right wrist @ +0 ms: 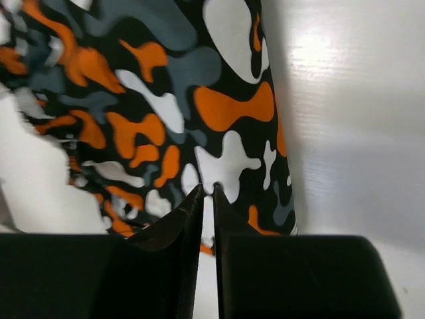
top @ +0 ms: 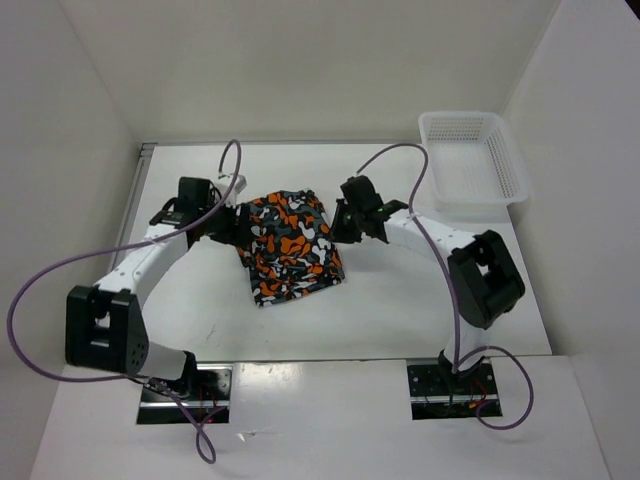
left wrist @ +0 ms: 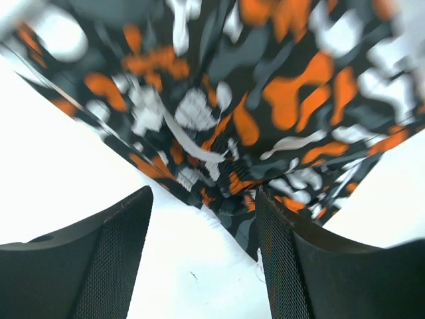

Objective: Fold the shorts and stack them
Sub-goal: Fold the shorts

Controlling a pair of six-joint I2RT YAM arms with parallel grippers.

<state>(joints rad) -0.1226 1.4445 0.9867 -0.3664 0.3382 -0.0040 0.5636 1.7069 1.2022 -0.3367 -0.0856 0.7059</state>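
Observation:
The shorts [top: 290, 245], camouflage in orange, black, grey and white, lie unfolded and rumpled at the table's middle. My left gripper [top: 236, 226] is at their left edge. In the left wrist view it [left wrist: 204, 199] is open, with bare table between the fingers and the shorts [left wrist: 252, 100] just ahead, their hem beside the right finger [left wrist: 285, 266]. My right gripper [top: 341, 222] is at the shorts' right edge. In the right wrist view it [right wrist: 207, 189] is shut to a thin slit with nothing held, its tips over the edge of the shorts [right wrist: 199, 113].
A white plastic mesh basket [top: 472, 160] stands at the far right corner of the table. White walls close in on the left, back and right. Purple cables loop over both arms.

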